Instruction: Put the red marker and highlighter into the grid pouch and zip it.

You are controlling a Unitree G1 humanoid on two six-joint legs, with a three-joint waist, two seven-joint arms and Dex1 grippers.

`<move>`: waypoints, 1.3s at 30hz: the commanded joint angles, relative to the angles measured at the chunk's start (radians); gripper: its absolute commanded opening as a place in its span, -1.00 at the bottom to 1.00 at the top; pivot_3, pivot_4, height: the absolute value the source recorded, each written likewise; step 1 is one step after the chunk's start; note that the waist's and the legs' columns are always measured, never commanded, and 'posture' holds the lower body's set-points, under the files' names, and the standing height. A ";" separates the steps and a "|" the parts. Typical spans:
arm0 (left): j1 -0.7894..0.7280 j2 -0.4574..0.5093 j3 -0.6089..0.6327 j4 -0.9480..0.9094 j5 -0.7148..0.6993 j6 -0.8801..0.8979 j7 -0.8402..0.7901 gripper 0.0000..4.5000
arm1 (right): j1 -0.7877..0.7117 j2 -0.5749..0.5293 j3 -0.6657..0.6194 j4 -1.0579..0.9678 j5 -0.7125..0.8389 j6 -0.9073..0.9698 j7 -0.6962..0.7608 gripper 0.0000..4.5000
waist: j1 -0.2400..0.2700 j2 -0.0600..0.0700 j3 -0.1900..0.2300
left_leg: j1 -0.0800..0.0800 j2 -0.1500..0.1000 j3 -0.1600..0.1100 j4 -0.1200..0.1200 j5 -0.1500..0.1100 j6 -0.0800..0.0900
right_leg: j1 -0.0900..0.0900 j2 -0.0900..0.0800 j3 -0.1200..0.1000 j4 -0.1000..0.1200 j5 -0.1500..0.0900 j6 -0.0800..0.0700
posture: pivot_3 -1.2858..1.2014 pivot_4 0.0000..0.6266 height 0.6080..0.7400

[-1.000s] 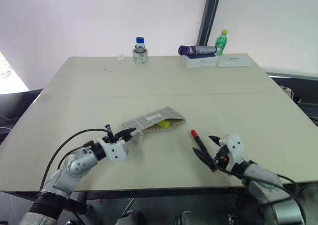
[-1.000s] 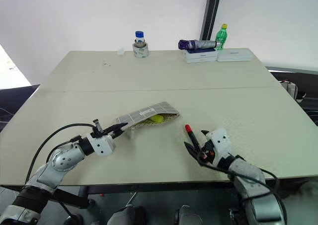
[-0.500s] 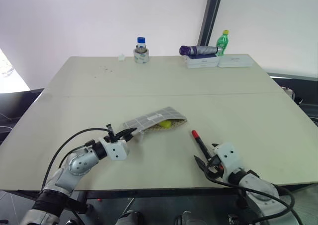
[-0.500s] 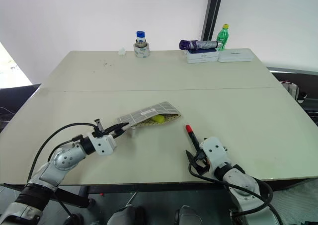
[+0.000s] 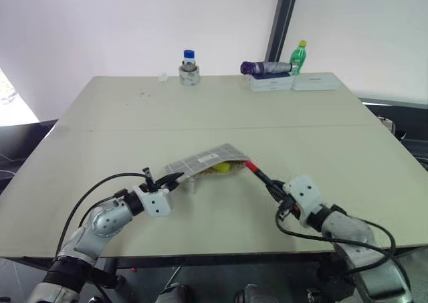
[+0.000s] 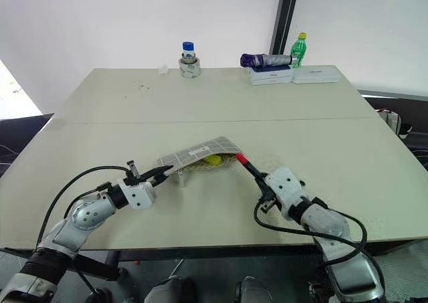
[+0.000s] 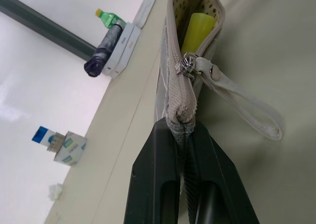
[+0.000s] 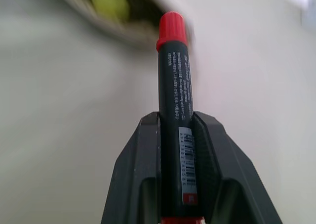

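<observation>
The grid pouch [image 5: 207, 161] is lifted off the table by one end, its mouth gaping toward my right side. My left gripper [image 5: 175, 178] is shut on the pouch's zipper end [image 7: 181, 116]. Inside the open mouth lies the yellow highlighter [image 7: 196, 30], seen too as a yellow spot [image 5: 221, 167]. My right gripper [image 5: 279, 194] is shut on the red marker [image 8: 173, 100], black barrel between the fingers [image 8: 143, 164], red cap [image 5: 250, 165] pointing at the pouch's mouth, just short of it.
Along the table's far edge stand a blue-capped jar on a tape roll [image 5: 189, 67], white boxes with a purple folded umbrella [image 5: 266, 67] on top, and a green bottle [image 5: 299, 55]. A wrist strap [image 7: 247, 110] hangs from the pouch's zipper.
My right gripper closed on the red marker, lifted it from the table and carried it left and up toward the pouch's mouth. The left gripper and pouch stayed still.
</observation>
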 commanded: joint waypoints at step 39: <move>-0.055 -0.018 -0.012 -0.078 -0.017 0.011 -0.042 -1.00 | -0.700 0.085 0.402 0.716 -0.441 -0.629 0.102 -0.61 | -0.002 0.000 0.000 | 0.000 0.000 0.004 0.001 0.005 -0.007 | -0.001 0.000 0.000 0.001 0.000 0.000 | 0.03 -0.52 1.00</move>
